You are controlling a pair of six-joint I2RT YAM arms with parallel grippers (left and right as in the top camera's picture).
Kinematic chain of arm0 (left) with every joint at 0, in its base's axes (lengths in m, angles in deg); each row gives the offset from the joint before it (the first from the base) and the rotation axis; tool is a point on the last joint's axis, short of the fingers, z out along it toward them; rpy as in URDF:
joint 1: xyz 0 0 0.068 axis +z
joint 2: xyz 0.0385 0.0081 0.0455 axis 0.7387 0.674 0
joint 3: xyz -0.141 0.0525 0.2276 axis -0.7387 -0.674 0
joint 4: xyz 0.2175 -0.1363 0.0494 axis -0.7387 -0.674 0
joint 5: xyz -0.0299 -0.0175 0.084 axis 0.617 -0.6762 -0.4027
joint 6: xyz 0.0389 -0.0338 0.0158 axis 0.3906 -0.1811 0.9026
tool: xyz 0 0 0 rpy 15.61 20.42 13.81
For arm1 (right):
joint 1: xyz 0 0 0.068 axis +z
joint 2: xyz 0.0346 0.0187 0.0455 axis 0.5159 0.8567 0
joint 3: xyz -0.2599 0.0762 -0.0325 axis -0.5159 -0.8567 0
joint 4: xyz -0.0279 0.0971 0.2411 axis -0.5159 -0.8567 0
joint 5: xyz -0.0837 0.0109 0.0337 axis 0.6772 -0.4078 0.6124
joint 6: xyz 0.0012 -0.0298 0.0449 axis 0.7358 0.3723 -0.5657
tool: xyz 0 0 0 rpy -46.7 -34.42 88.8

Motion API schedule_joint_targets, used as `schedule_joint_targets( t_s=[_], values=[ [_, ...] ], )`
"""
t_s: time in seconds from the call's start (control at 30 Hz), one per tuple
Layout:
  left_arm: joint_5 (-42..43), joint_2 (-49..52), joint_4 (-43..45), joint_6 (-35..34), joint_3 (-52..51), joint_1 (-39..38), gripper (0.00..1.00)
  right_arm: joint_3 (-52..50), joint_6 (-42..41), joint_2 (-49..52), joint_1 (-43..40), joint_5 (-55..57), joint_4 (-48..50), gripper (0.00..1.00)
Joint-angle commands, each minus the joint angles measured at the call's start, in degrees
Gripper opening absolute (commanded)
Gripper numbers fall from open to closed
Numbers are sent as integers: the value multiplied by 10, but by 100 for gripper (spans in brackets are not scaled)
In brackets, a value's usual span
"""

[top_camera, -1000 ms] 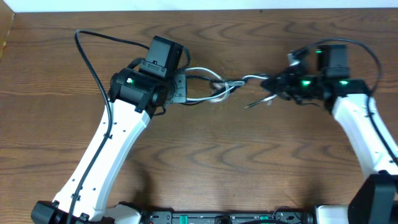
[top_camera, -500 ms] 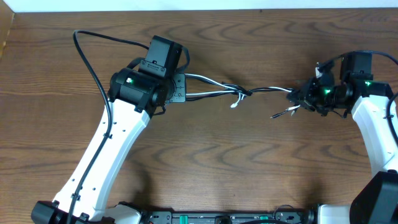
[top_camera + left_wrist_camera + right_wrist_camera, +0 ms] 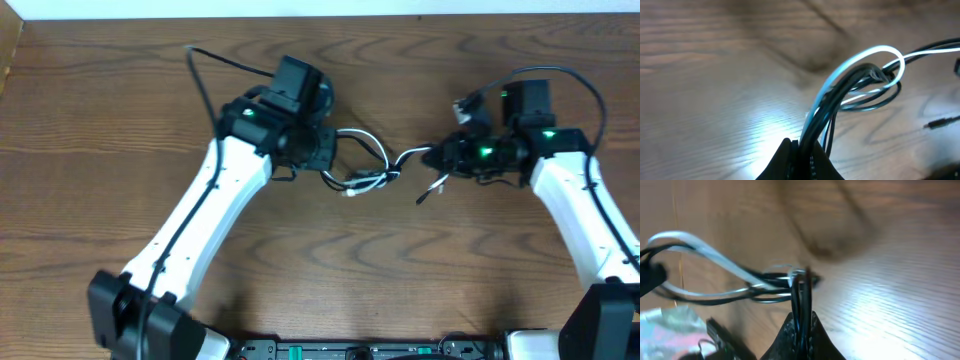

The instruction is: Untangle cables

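Table point(image 3: 100, 120) brown wood-grain, slight sheen; cables point(image 3: 371, 178) smooth, glossy plastic sheathing.

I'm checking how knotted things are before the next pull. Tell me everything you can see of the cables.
The cables are a few thin flexible cords, black ones and a white one, strung slack over the wooden table. The left gripper is shut on one end of the bundle, the right gripper on the other. Midway they cross in a loose loop. A white end and a black plug end dangle free.
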Motion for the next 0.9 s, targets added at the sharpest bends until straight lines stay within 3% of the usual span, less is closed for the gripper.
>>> schedule_joint_targets(
  t_s=[0.0,0.23,0.4,0.43,0.53,0.63,0.73,0.87],
  values=[
    [21,19,11,14,4,-5,7,3,6,-2,38,6,-2,1],
    [58,22,46,14,4,-5,7,2,-13,37,90,49,-6,1],
    [58,22,43,14,4,-5,7,2,-28,69,83,64,-1,3],
    [58,22,43,14,4,-5,8,2,-28,69,77,64,2,12],
    [63,22,43,14,4,-5,7,5,-33,67,49,62,13,54],
    [80,22,41,13,4,-5,7,17,-32,66,20,10,9,84],
    [94,22,38,5,4,-5,7,27,-30,62,10,-46,7,89],
    [94,22,34,-37,4,-5,8,33,-44,54,30,-64,17,88]
  ],
)
